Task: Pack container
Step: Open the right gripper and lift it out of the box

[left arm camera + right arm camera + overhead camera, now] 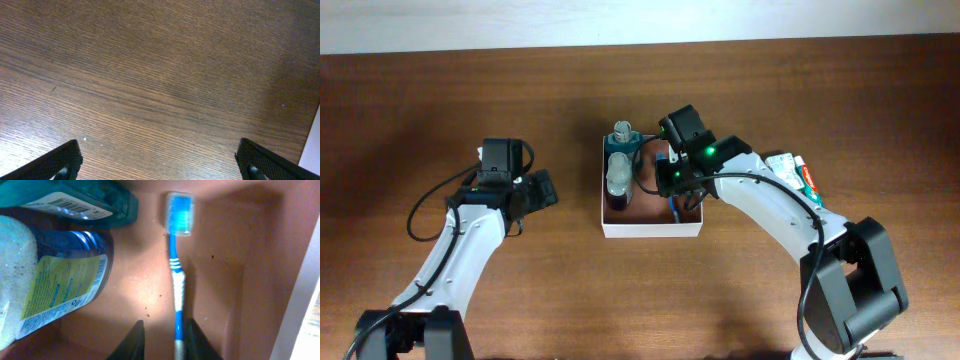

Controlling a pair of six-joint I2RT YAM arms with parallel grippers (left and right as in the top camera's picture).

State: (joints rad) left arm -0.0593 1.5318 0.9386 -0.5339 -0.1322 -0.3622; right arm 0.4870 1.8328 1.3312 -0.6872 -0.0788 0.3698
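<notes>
Container [651, 229]: I'm seeing it sitting mid-table, between both arms.
Right gripper [166, 341]: I'm hovering it inside the container, fingers loosely straddling the toothbrush [175, 275] handle, released, beside a blue bottle [65, 280].
Left gripper [159, 162]: I'm keeping it spread wide over the table [150, 75], grasping nothing.

Overhead: straight down, far, takes in part of the brown wooden table [420, 120]. Left wrist: close, down on that table. Right wrist: very close, apparently steeply down into square white-walled, reddish-brown container [225, 265], shared with overhead.
</notes>
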